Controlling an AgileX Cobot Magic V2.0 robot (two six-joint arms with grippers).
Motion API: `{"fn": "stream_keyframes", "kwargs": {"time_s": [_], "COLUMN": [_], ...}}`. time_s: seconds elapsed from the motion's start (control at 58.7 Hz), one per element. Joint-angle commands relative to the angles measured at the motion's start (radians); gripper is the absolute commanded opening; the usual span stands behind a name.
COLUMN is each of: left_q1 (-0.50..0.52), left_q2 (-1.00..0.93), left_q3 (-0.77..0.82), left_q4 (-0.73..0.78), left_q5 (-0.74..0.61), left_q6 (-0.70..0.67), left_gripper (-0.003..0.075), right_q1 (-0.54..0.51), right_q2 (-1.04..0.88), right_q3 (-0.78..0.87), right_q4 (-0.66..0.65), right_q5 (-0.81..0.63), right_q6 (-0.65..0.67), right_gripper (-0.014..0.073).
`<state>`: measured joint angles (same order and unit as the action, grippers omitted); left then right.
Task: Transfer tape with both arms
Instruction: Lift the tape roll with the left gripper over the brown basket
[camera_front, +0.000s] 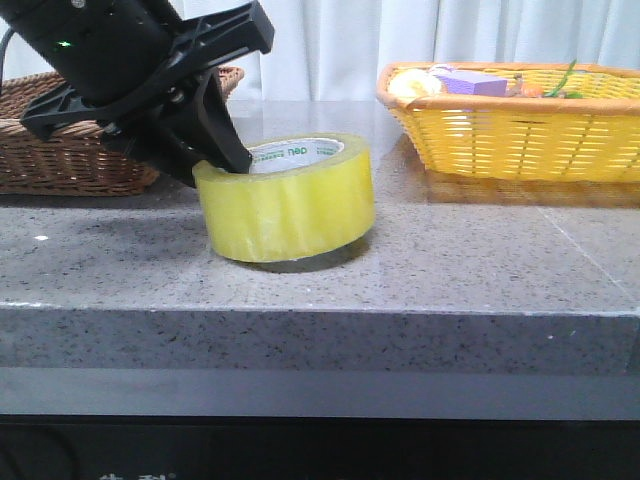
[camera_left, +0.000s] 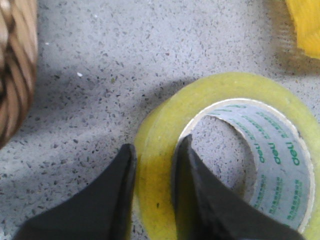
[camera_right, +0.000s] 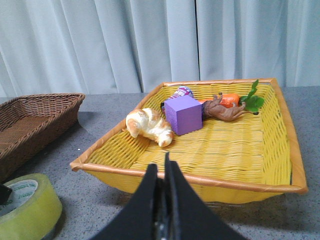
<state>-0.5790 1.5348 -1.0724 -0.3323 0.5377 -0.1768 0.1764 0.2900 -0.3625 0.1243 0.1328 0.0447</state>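
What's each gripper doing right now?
Left gripper: shut on the tape, fingers straddling its wall.
Right gripper: shut, holding nothing.

Bright, even, diffuse light in all three views, backed by pale curtains (camera_right: 150, 45); the speckled grey stone tabletop (camera_front: 450, 270) carries only soft shadows, one dark patch under the wide roll of translucent yellow packing tape (camera_front: 288, 198) and a broad one left of it beneath the left arm's black fingers (camera_front: 215, 135). In the left wrist view the black fingers (camera_left: 192, 200) are blurred and close, and the yellow woven basket corner (camera_left: 305, 25) is out of focus. Right wrist view is sharp on the basket, soft on the near fingers (camera_right: 172, 210); no strong glare.
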Motion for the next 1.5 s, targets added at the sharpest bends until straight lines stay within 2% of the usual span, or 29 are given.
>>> {"fn": "stream_keyframes", "kwargs": {"time_s": [0.0,0.392,0.545,0.63,0.817,1.039,1.175,1.482], "left_q1": [-0.011,-0.013,0.000,0.043,0.201,0.390,0.431,0.436], "left_q2": [-0.053,-0.264,-0.319,-0.321,-0.300,-0.216,-0.138,0.020], "left_q3": [-0.028,-0.037,-0.095,-0.161,-0.275,-0.299,-0.299,-0.299], "left_q4": [-0.032,-0.021,0.098,0.141,0.250,0.372,0.401,0.407], "left_q5": [-0.043,-0.065,-0.101,-0.060,-0.002,0.049,0.039,0.053], "left_q6": [-0.009,-0.008,-0.008,-0.008,-0.008,-0.008,-0.008,-0.008], "left_gripper": [-0.0020,-0.0020,-0.0020,-0.0020,-0.0020,-0.0020,-0.0020,-0.0017], "right_q1": [-0.004,-0.004,-0.004,-0.004,-0.004,-0.004,-0.004,-0.004], "right_q2": [0.007,0.007,0.007,0.007,0.007,0.007,0.007,0.007], "right_q3": [-0.024,-0.024,-0.024,-0.024,-0.024,-0.024,-0.024,-0.024], "right_q4": [-0.012,-0.012,-0.012,-0.012,-0.012,-0.012,-0.012,-0.012], "right_q5": [-0.089,-0.088,-0.088,-0.087,-0.086,-0.084,-0.075,-0.073], "right_q6": [-0.004,-0.004,-0.004,-0.004,-0.004,-0.004,-0.004,-0.004], "right_gripper": [-0.0090,-0.0090,-0.0090,-0.0090,-0.0090,-0.0090,-0.0090,-0.0090]}}
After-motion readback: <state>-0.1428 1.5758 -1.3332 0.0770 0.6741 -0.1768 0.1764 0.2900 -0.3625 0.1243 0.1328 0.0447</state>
